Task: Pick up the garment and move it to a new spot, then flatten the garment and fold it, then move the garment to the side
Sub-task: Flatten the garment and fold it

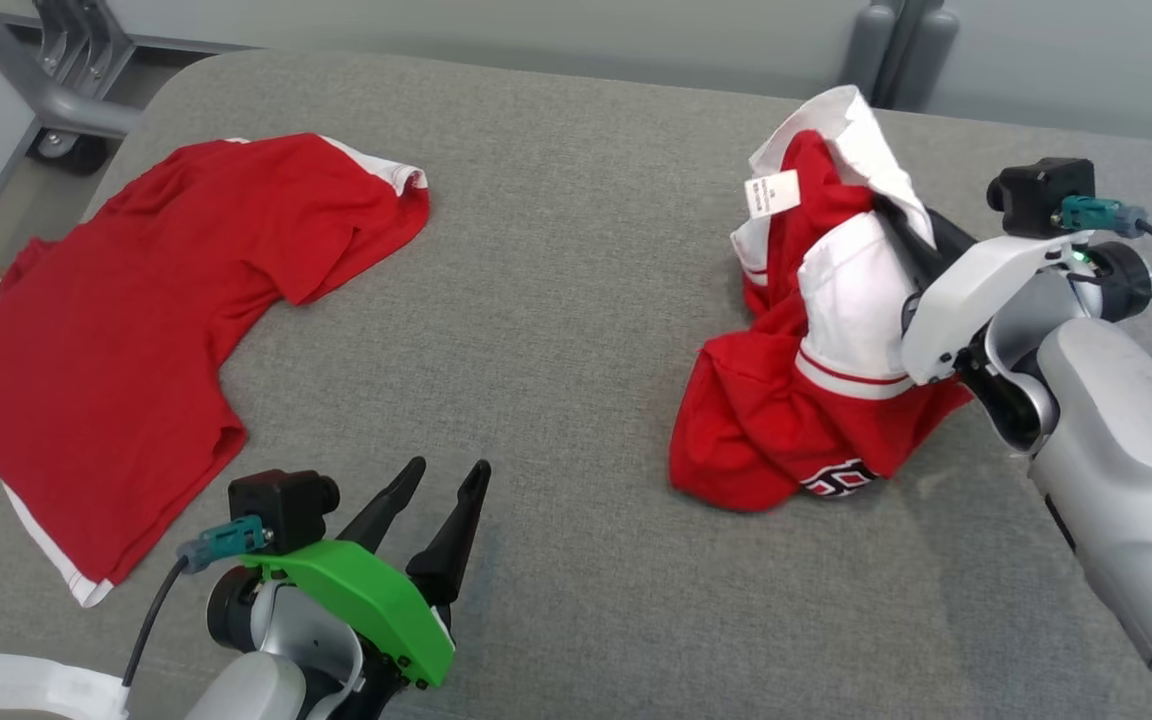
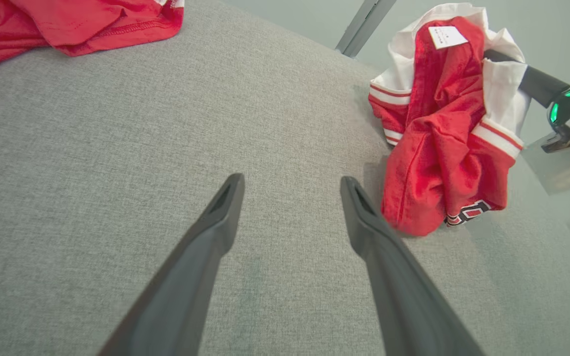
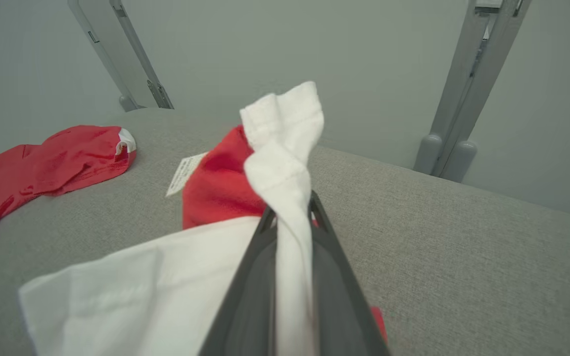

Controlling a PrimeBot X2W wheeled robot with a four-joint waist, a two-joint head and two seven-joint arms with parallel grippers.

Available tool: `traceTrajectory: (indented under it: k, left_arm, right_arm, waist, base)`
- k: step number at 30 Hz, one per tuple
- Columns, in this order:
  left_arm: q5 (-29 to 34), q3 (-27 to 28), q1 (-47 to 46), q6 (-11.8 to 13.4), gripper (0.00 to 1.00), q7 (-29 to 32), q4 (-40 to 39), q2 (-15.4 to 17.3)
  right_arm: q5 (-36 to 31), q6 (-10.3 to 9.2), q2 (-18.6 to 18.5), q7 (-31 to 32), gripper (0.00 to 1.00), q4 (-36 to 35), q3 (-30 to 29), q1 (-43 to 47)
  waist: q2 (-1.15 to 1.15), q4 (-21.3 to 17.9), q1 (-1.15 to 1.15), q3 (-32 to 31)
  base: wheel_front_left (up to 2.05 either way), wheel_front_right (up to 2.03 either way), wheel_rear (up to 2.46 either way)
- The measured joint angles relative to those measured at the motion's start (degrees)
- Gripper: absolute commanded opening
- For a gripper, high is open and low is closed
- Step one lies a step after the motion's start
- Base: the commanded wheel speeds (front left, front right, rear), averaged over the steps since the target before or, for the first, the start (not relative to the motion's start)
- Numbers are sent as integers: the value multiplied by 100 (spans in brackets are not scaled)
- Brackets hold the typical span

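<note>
Two garments on the grey table (image 1: 586, 300): the task's garment (image 1: 786, 420), a crumpled red-and-white bundle w/ a label (image 1: 771, 193) near its top, sits on the right side; a red shirt (image 1: 136, 330) lies spread flat on the left, well apart. Right gripper (image 3: 291, 210) is clenched on a white fold of the garment, cloth pinched btwn both fingers. Left gripper (image 1: 448, 468) hangs released, fingers spread, over bare table

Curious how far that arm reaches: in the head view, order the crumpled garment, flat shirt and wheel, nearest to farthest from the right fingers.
1. Crumpled garment: right side, pinched in the right fingers.
2. Flat shirt: left side.
3. Wheel: beyond the far left corner.
</note>
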Motion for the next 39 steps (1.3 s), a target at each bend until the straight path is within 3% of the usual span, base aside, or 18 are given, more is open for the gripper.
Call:
traceTrajectory:
  k: [6, 15, 16, 17, 18, 19, 20, 39]
  left_arm:
    - [-42, 31, 88, 1, 100, -2, -40, 42]
    - [-91, -104, 108, 1, 100, 7, -164, -57]
    - [-91, -103, 112, 1, 100, 7, -164, -57]
    - [-90, -99, 114, 1, 100, 7, -164, -56]
    - [-89, -92, 115, 2, 100, 7, -164, -54]
    - [-89, -80, 115, 2, 100, 7, -163, -51]
    - [-87, -68, 115, 2, 100, 5, -164, -47]
    - [-73, -53, 96, 2, 100, -2, -77, -41]
  right_arm:
    - [92, 0, -212, 267, 0, 56, 245, -20]
    - [260, 0, -546, 580, 1, 630, 127, 666]
    - [260, 0, -544, 577, 35, 645, 104, 674]
    - [260, 0, -536, 543, 49, 642, 90, 673]
    - [260, 0, -522, 500, 84, 631, 78, 672]
    - [260, 0, -504, 461, 84, 616, 69, 671]
    - [260, 0, -482, 417, 100, 600, 59, 669]
    - [248, -9, -347, -307, 100, 145, 105, 969]
  waist:
    - [0, -288, 0, -92]
    - [0, -617, 0, -4]
    - [0, -638, 0, 28]
    - [0, -661, 0, 57]
    - [0, -684, 0, 84]
    - [0, -708, 0, 109]
    - [0, -732, 0, 132]
    - [0, -986, 0, 139]
  base:
    - [0, 0, 0]
    - [0, 0, 0]
    - [0, 0, 0]
    - [0, 0, 0]
    - [0, 0, 0]
    - [0, 0, 0]
    - [0, 0, 0]
    - [0, 0, 0]
